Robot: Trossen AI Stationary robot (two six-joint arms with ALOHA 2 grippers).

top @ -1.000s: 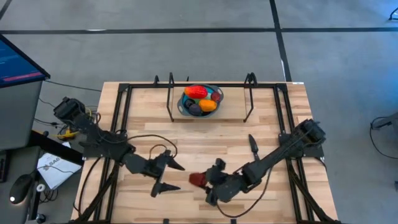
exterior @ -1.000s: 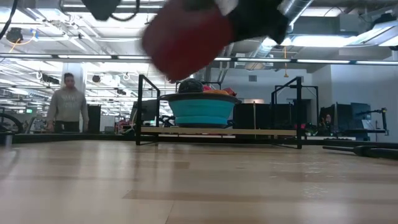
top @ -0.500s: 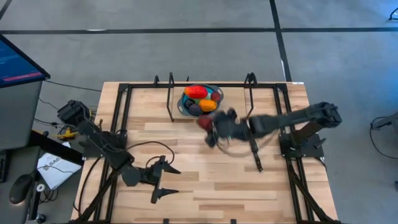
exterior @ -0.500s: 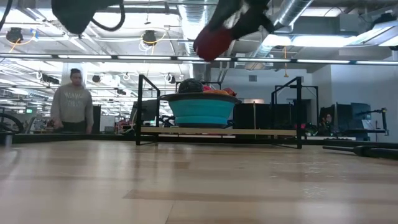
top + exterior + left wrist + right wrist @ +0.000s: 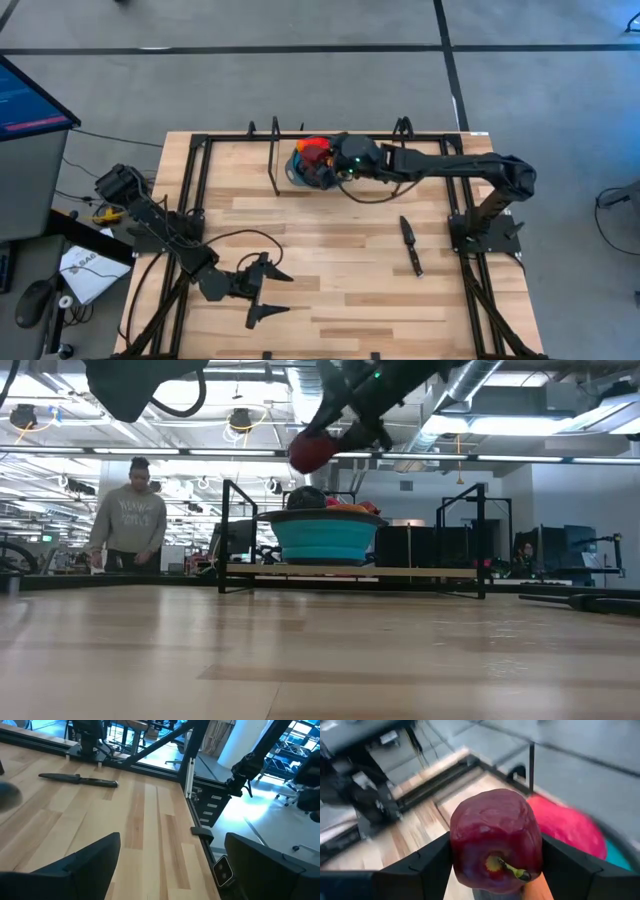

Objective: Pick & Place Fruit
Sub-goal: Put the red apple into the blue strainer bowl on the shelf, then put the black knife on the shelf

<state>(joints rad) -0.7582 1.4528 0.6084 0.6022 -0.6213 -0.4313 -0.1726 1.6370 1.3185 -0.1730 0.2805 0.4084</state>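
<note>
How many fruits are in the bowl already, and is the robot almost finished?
Several fruits, red, orange and dark ones, already sit in the blue bowl; an exact count is hard to get. The right gripper holds a dark red apple above the bowl, not yet dropped. The left gripper waits open near the table's front. No other fruit shows on the table, only a knife.

Bowl [image 5: 300, 170]: far rim and most contents hidden beneath the right pincer [image 5: 338, 165] in the high view. Fruit beside the bowl-side red apple [image 5: 496, 842]: blurred, kind indeterminate. Left pincer [image 5: 167, 865]: fingertips fully visible in the high view.
</note>
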